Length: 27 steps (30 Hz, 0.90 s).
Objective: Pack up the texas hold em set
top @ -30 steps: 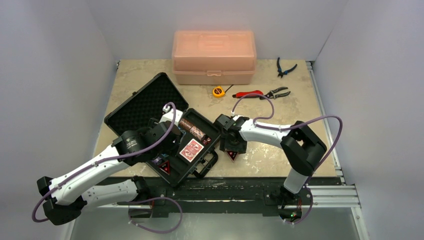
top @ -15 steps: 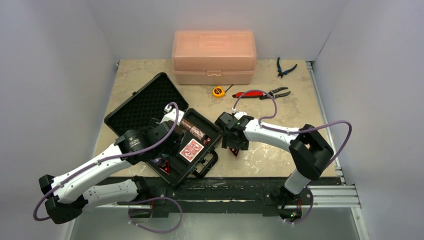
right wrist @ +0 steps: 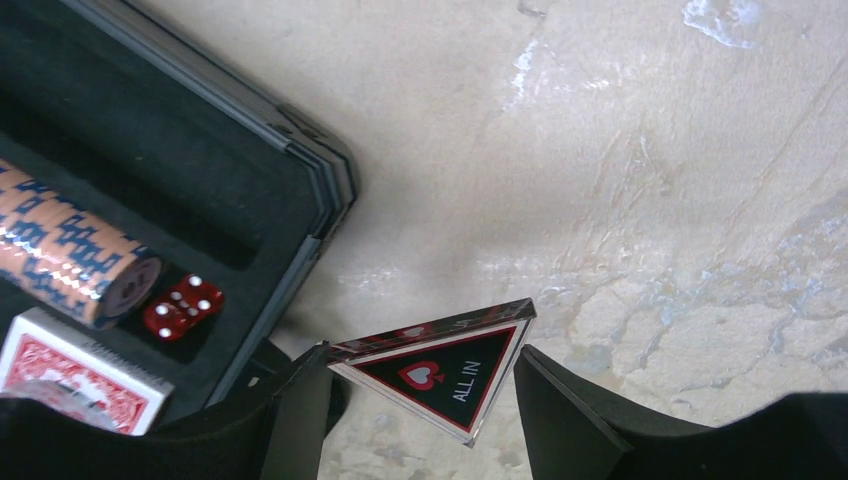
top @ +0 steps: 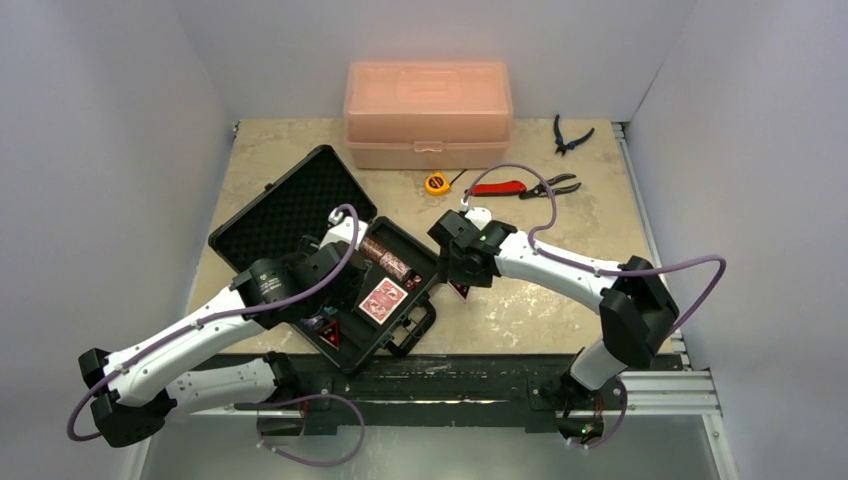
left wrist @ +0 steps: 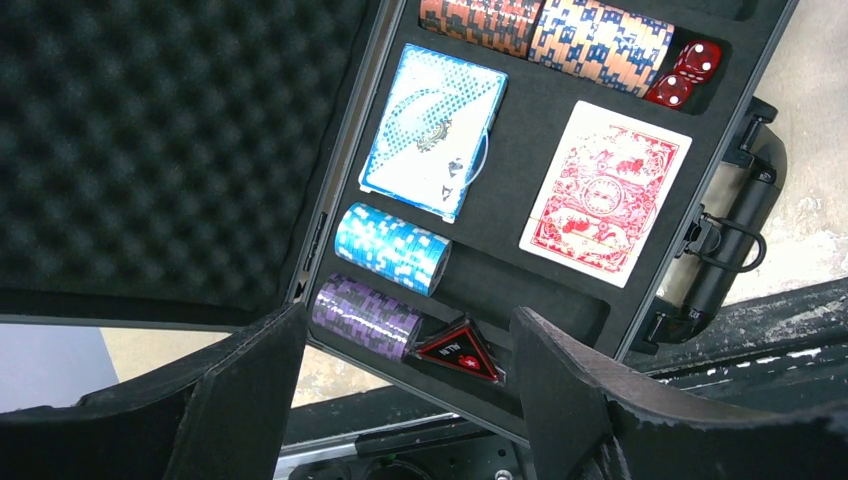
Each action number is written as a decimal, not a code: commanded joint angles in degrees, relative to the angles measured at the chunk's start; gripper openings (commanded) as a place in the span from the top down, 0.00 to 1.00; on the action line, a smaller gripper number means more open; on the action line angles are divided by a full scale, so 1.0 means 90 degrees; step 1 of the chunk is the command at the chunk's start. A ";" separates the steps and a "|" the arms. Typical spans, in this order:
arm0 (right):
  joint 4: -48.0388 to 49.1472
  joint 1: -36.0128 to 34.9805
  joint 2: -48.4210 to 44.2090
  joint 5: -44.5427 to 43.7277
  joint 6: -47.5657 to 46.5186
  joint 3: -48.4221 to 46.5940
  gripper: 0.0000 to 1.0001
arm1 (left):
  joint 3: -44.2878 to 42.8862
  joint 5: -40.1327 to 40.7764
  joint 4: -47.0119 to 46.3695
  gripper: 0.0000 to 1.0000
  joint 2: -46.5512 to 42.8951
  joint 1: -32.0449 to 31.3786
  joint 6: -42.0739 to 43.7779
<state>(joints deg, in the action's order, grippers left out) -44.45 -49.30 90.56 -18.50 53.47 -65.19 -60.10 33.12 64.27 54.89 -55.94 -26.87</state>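
The black case [top: 290, 205] lies open at the left, foam lid back. Its tray [left wrist: 520, 245] holds a blue deck [left wrist: 435, 130], a red deck [left wrist: 605, 190], blue chips [left wrist: 390, 248], purple chips [left wrist: 365, 315], orange chips [left wrist: 600, 45], red dice [left wrist: 685, 72] and one black-red triangle [left wrist: 460, 352]. My left gripper [left wrist: 405, 330] is open and empty above the tray's near end. My right gripper [right wrist: 422, 360] is shut on a second "ALL IN" triangle [right wrist: 445, 375], above the table just right of the case's edge [right wrist: 320, 190]; it also shows in the top view [top: 460, 291].
A translucent orange box [top: 428, 112] stands at the back. A yellow tape measure [top: 435, 183], red-handled pliers [top: 520, 187] and blue pliers [top: 570, 135] lie behind my right arm. The case handle [top: 415, 325] points at the near edge.
My right gripper has carried the triangle away from the near edge and up. The left arm has not moved.
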 commanded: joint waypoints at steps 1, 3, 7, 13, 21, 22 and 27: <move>-0.0074 -0.0083 -0.0188 0.0030 -0.0128 -0.0462 0.55 | -0.0021 0.0258 0.0061 0.27 -0.0062 -0.0022 -0.0083; -0.0062 -0.0120 -0.0133 0.0105 -0.0157 -0.0646 0.55 | -0.0017 0.0268 0.0064 0.27 -0.0122 -0.0027 -0.0096; -0.0081 -0.0240 0.0047 0.0274 -0.0160 -0.1078 0.58 | -0.0012 0.0310 0.0046 0.27 -0.0306 -0.0021 -0.0113; -0.0151 -0.0530 0.0453 0.0433 -0.0137 -0.1778 0.57 | -0.0027 0.0639 0.0147 0.27 -0.0649 -0.0024 -0.0280; -0.0184 -0.0929 0.1049 0.0666 -0.0041 -0.2537 0.56 | -0.0071 0.1319 0.0373 0.27 -0.1336 -0.0017 -0.0621; -0.0188 -0.0982 0.1102 0.0669 -0.0021 -0.2617 0.56 | -0.0084 0.1409 0.0406 0.27 -0.1440 -0.0015 -0.0669; -0.0195 -0.1229 0.1402 0.0699 0.0124 -0.2970 0.56 | -0.0091 0.1748 0.0529 0.27 -0.2025 -0.0010 -0.0897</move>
<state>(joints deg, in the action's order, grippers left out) -45.87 -58.57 102.61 -12.38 53.06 -87.61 -60.10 44.12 67.92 40.29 -55.94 -32.32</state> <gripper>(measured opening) 0.649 0.732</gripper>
